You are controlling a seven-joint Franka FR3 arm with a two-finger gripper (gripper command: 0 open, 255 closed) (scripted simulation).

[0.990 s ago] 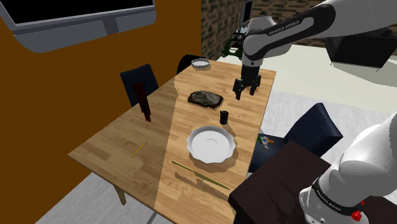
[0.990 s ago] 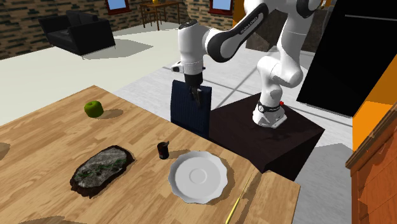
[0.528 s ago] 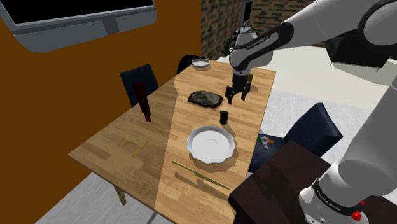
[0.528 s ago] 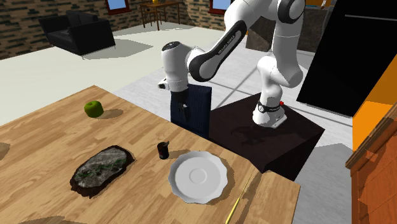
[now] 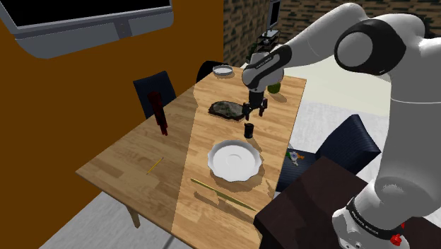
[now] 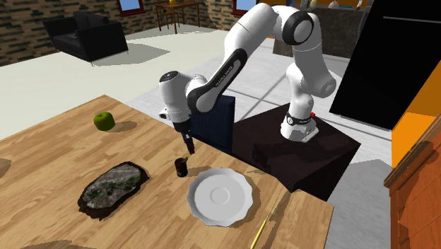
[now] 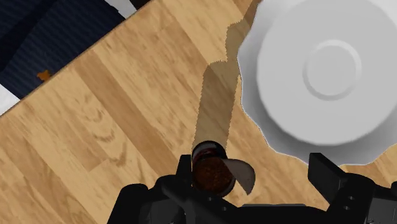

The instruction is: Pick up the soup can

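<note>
The soup can [image 5: 249,129] is a small dark cylinder standing upright on the wooden table [image 5: 141,152], beside a white scalloped plate [image 5: 234,158]. My black gripper [image 5: 255,111] hangs open a little above the can and just beyond it. From the second exterior view the gripper [image 6: 189,147] hovers above and slightly right of the can [image 6: 181,167]. In the wrist view the can [image 7: 212,168] has a brown top and sits below the open gripper [image 7: 254,178], close to one finger [image 7: 184,173] and apart from the other.
A dark mottled slab [image 5: 227,109] lies past the can, with a green apple [image 6: 104,120] and a small white bowl [image 5: 222,70] farther off. A dark red bottle [image 5: 160,113] stands near the wall side. Yellow sticks [image 5: 220,194] lie near the front edge. Dark blue chairs [image 6: 212,124] flank the table.
The arm has swung from the table's far edge toward the can and come lower. The gripper now hovers just above the can. Nothing on the table has moved.
</note>
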